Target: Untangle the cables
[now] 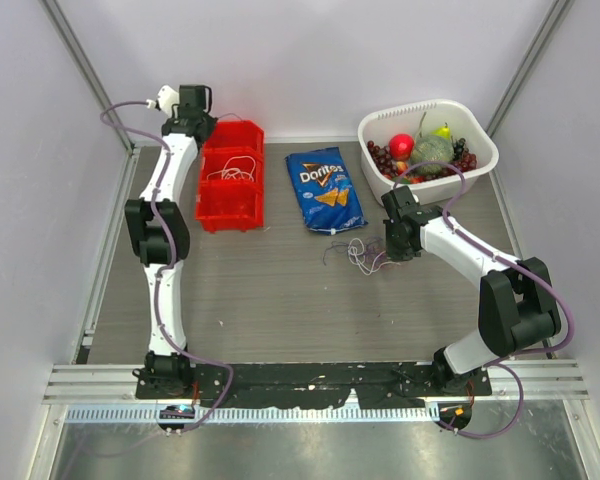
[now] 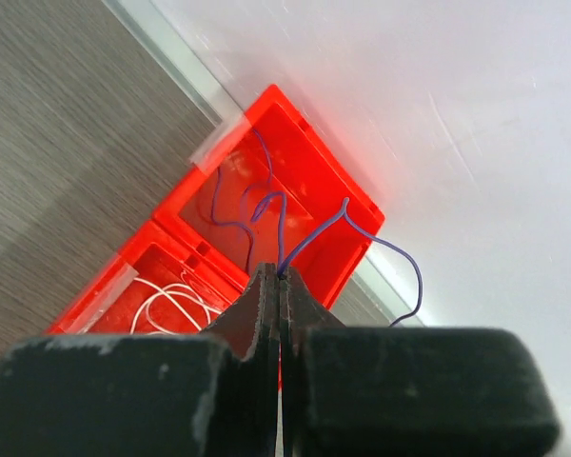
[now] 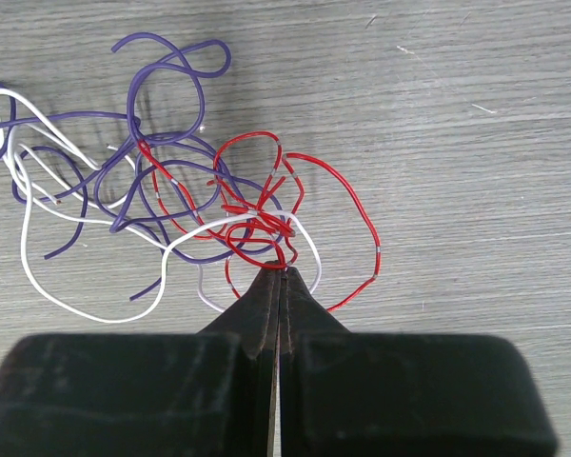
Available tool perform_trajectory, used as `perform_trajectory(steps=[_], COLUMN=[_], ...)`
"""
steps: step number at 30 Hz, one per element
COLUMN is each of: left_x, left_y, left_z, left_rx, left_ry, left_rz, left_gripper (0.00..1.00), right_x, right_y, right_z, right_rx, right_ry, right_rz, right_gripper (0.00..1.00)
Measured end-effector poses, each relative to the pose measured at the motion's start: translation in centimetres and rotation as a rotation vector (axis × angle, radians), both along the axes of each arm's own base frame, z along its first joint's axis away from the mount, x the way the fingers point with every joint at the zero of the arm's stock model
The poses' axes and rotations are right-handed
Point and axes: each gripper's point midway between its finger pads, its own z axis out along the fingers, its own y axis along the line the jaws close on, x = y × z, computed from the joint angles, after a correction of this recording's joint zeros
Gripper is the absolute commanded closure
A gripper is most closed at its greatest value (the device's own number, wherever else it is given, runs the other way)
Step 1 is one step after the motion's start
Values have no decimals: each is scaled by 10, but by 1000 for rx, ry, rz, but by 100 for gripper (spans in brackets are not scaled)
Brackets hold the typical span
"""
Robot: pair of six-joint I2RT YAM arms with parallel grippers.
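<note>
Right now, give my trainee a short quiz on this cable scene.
1. True or false: the right gripper is shut on a red cable.
2. What lies in the red bin? A: a white cable. B: scissors. C: a tape roll.
3. Name the colour of the cable pinched by the left gripper.

Key: 1 true. 2 A. 3 purple: the purple cable comes out from between its shut fingertips.

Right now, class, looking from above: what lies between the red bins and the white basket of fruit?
A blue Doritos bag lies flat between the red bins and the white basket, touching neither. The top view shows it.
</note>
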Motion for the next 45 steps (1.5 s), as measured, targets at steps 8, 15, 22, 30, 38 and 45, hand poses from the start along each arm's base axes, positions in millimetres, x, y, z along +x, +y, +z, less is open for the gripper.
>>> perform_trajectory(steps=[8,15,22,30,38,45], left_x=[4,12,-3,-75,-250,-332], left_y=[13,8,8,-27,-163,-201], left_z=[-16,-41,-41,-11,-16,-78], left_rx=[-81,-114,-84,5,53,14], left_ry=[19,55,91,168,172,331], left_rz=[55,24,-2,-185,-807,-1084], left_gripper=[84,40,33,33,33,35], right_x=[0,1,1,-10,-28,-49], right_y=[0,2,9,38,119,155], right_z=[0,0,-5,-28,-31,-26], right_rx=[0,10,40,90,153,184], right_ry=[-1,-3,17,111,150,146], right_rz=[0,3,23,127,444,613], right_gripper=[99,99,99,98,96,87])
